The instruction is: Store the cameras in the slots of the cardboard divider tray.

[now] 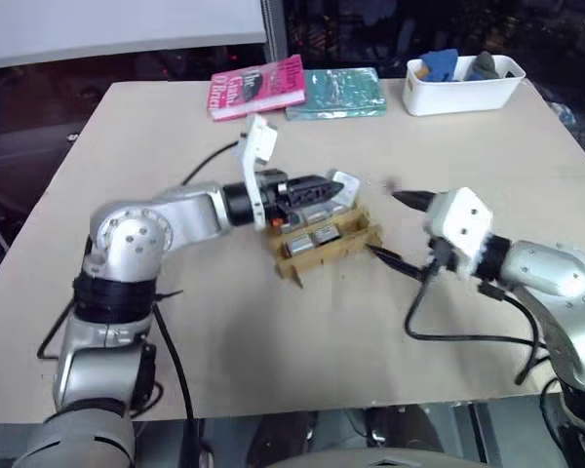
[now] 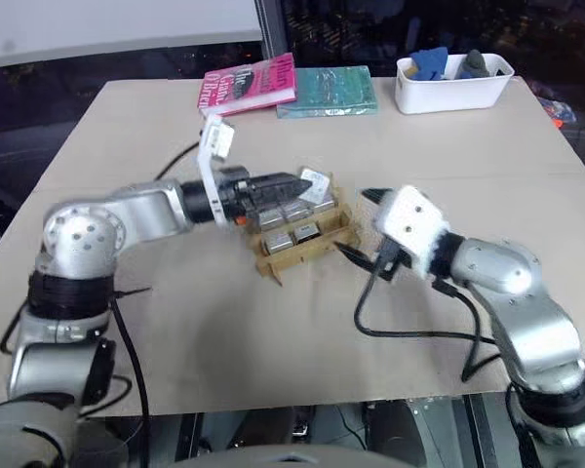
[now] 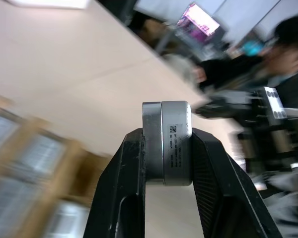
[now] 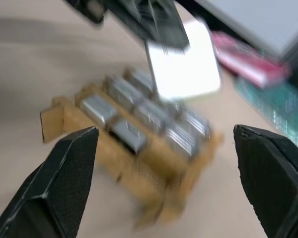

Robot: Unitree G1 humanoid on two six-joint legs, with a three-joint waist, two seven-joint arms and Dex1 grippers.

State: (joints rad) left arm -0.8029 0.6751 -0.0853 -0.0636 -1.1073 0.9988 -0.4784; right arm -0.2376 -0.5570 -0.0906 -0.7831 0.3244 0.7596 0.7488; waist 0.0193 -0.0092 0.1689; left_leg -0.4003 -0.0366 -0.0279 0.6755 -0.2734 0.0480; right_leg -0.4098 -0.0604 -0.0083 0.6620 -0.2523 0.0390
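The cardboard divider tray [image 1: 294, 265] lies mid-table with several silver cameras [image 1: 322, 235] seated in its slots. My left gripper [image 1: 324, 186] reaches in level from the left, just above the tray's far side. It is shut on one more camera [image 3: 167, 144], a silver block pinched by its flat faces between the black fingers [image 3: 125, 178]. My right gripper [image 1: 398, 230] stands open beside the tray's right end, its fingertips spread wide and holding nothing. In the right wrist view the tray [image 4: 144, 173] and the held camera [image 4: 184, 69] lie ahead of those fingers.
A pink book [image 1: 258, 86] and a teal book [image 1: 336, 94] lie at the table's far edge. To their right is a white bin [image 1: 463, 86] holding blue and grey items. Black cables [image 1: 448, 336] trail from both wrists over the table. A person [image 3: 283, 44] is beyond the table.
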